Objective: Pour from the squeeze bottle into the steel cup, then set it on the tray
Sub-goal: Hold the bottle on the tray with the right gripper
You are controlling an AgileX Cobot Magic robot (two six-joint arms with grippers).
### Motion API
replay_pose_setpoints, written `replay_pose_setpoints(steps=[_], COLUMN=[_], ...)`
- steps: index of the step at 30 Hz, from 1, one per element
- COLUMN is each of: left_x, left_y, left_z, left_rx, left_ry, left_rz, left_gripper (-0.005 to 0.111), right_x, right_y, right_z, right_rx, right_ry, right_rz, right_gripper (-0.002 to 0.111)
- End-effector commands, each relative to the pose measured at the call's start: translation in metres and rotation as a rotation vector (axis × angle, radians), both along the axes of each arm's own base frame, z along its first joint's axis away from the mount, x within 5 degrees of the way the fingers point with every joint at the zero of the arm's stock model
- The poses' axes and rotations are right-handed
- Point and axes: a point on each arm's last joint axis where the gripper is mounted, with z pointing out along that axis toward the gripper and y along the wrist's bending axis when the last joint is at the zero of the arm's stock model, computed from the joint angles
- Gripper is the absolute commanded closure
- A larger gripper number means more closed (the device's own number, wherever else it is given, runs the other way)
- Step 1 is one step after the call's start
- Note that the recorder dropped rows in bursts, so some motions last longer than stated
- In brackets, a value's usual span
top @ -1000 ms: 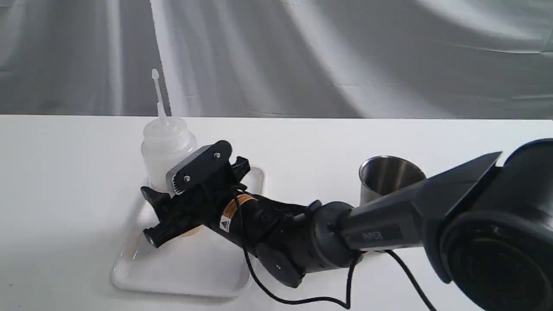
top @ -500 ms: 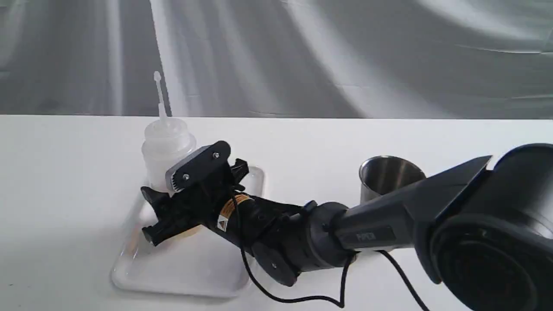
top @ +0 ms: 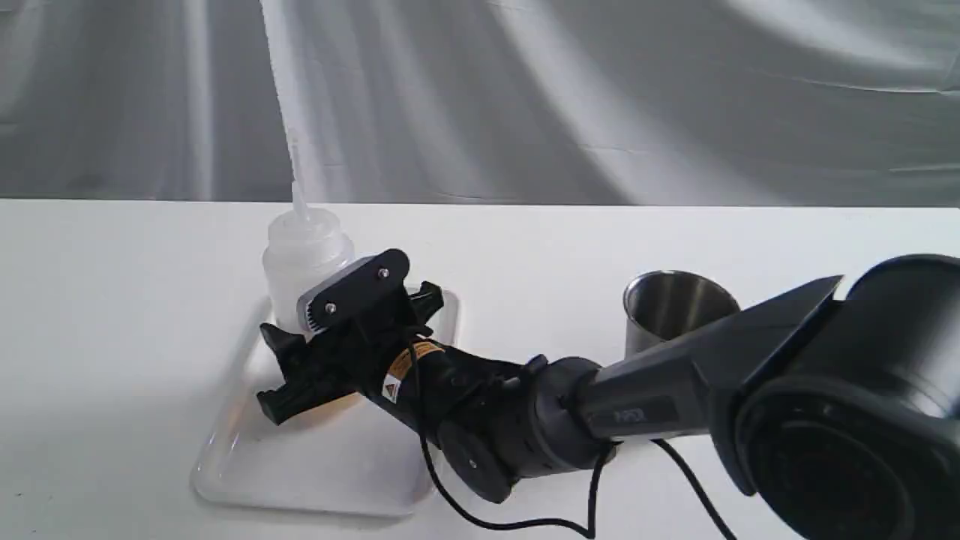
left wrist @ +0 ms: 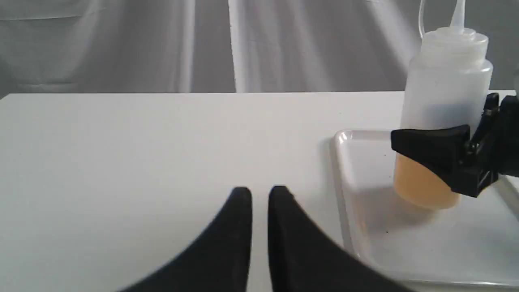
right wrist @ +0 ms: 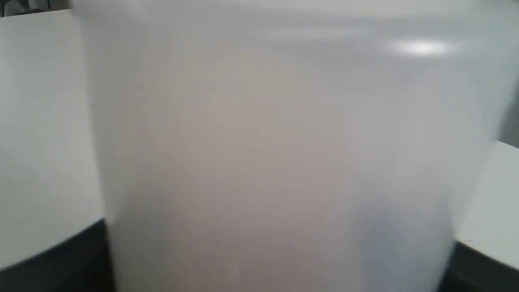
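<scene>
Outside camera: my right gripper (top: 296, 341) reaches across into the left half of the frame, its jaws clamped on the lower body of the bottle (top: 306, 251). The bottle is close to upright, leaning a little, over the far end of the white tray (top: 315, 480) at lower left. The steel cup (top: 675, 304) stands upright on the surface (top: 112, 300) right of center, well apart from the tray and partly hidden behind the arm.

Left wrist camera: my left gripper (left wrist: 260, 191) hangs over bare surface just beside the tray, jaws narrow with only a thin slit between them, holding nothing. The bottle shows amber liquid low inside, and 1 black jaw crosses its side. I cannot tell whether its base touches the tray floor or sits just above it.

Right wrist camera: the blurred bottle wall fills nearly everything, with 2 dark jaws at its sides.
</scene>
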Motion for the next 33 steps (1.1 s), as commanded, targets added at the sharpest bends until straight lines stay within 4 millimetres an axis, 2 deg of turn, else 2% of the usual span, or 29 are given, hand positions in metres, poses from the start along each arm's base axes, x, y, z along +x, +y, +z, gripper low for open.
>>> replay_pose_setpoints(steps=[1,13,21,25,33], left_x=[0.000,0.000,0.000,0.000,0.000], left_y=[0.000,0.000,0.000,0.000,0.000], left_z=[-0.001,-0.001,-0.001,-0.001,-0.001], left_rx=[-0.002,-0.002,-0.002,-0.004,-0.004], left_ry=[-0.005,-0.005,-0.005,-0.005,-0.005], left_rz=[-0.005,-0.005,-0.005,-0.004,-0.004], left_gripper=[0.098,0.098,0.098,0.098,0.098], right_x=[0.002,0.002,0.001,0.001,0.000], right_y=[0.000,0.001,0.001,0.001,0.002], right_z=[0.002,0.005,-0.007,-0.006,-0.006], right_rx=[0.018,0.004,-0.008,-0.006,-0.003], right_ry=[-0.046,-0.090,-0.061,-0.060,-0.058], right_rz=[-0.004,0.002,0.004,0.003,0.004], right_gripper=[0.108,0.108,0.107,0.094,0.052])
